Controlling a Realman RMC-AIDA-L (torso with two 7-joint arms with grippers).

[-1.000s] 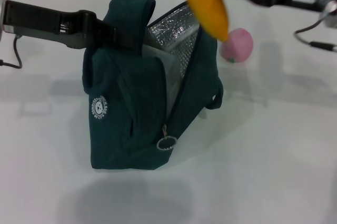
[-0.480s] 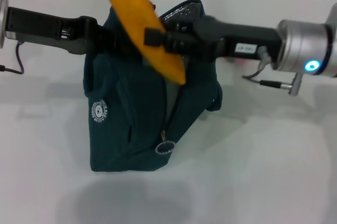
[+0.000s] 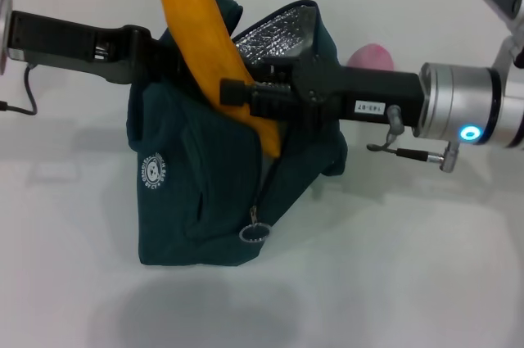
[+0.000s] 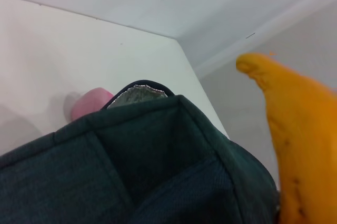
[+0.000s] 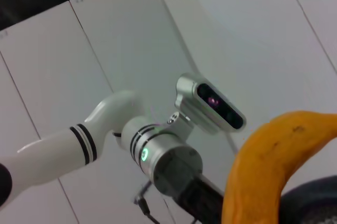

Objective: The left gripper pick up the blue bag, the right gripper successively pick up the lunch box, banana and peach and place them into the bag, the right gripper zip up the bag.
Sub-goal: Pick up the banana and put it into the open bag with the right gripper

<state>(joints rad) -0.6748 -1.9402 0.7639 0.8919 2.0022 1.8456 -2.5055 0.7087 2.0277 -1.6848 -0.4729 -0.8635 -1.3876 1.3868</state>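
Right end effector (image 3: pixel 237 94) clenches the curved yellow banana (image 3: pixel 196 29) over the dark teal fabric bag (image 3: pixel 205 192), nearer its foil-lined mouth than a second ago. Left end effector (image 3: pixel 151 49) grips the bag's handle. Pink round peach (image 3: pixel 372 56) lies behind on the white table (image 3: pixel 426 266).

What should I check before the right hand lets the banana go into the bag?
1. Banana gripped by the right hand: ok, clamped near its lower half.
2. Blue bag held up by the left hand: ok, gripping its upper edge.
3. Bag mouth open: ok, silver lining shows.
4. Banana's lower tip inside the mouth: cannot tell, the right hand hides it.
5. Lunch box already inside: cannot tell, the interior is hidden.
6. Peach out of the way: ok, on the table behind the bag.
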